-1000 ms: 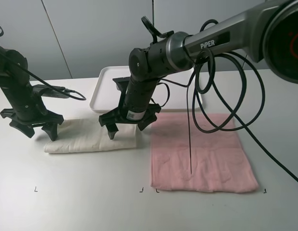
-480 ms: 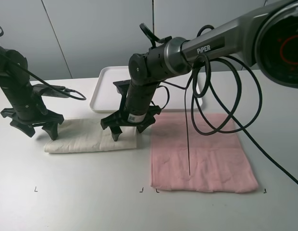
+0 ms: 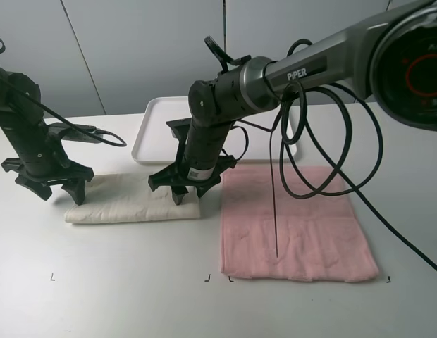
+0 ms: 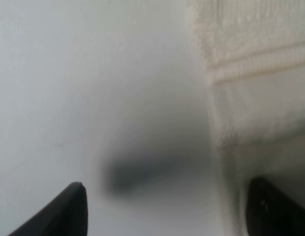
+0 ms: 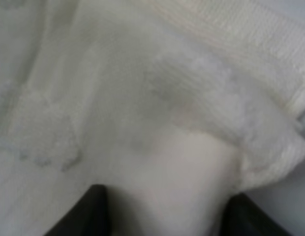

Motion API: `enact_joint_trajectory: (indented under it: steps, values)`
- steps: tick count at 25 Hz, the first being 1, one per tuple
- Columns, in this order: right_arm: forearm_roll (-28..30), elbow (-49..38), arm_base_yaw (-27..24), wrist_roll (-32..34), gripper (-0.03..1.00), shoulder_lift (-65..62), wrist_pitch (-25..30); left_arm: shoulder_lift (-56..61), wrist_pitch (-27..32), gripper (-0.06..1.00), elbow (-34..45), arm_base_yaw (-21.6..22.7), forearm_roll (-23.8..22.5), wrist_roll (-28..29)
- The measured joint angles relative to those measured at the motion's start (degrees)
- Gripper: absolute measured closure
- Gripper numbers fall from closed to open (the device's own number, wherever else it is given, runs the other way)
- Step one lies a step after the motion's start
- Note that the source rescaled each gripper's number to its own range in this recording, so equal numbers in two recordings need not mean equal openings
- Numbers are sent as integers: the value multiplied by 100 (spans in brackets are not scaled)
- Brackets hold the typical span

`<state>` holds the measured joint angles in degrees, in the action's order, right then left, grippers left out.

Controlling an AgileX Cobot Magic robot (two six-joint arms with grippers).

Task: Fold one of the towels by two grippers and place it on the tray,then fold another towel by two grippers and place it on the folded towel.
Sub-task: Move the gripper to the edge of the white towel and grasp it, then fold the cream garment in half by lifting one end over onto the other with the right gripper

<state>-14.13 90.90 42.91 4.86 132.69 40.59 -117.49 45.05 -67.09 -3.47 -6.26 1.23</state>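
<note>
The cream towel (image 3: 130, 201) lies folded into a long strip on the table, left of centre. My left gripper (image 3: 58, 191) stands open over its left end; in the left wrist view (image 4: 172, 211) the towel's hem (image 4: 251, 69) lies by one finger (image 4: 275, 211) and bare table by the other. My right gripper (image 3: 185, 191) is closing on the strip's right end, and cream cloth (image 5: 182, 113) bunches up between its fingers (image 5: 93, 209). The pink towel (image 3: 296, 225) lies flat to the right. The white tray (image 3: 158, 134) sits behind, partly hidden by the right arm.
Black cables (image 3: 324, 141) hang from the right arm over the pink towel. Small corner marks (image 3: 53, 277) are drawn near the table's front edge. A grey wall stands behind the table.
My right gripper has dropped onto the cream towel's right end and is drawing its fingers together, gathering cloth. The left arm has not moved.
</note>
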Motion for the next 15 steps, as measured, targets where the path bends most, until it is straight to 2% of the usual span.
enact_joint_trajectory:
  steps: [4, 15]
  values:
    - [-10, 0, 0, -55, 93, 0, -4, 0, -24, 10, 0, 0, 13, -3]
    - [-23, 0, 0, -125, 94, -223, 35, 0, -26, 10, 0, 0, 13, -3]
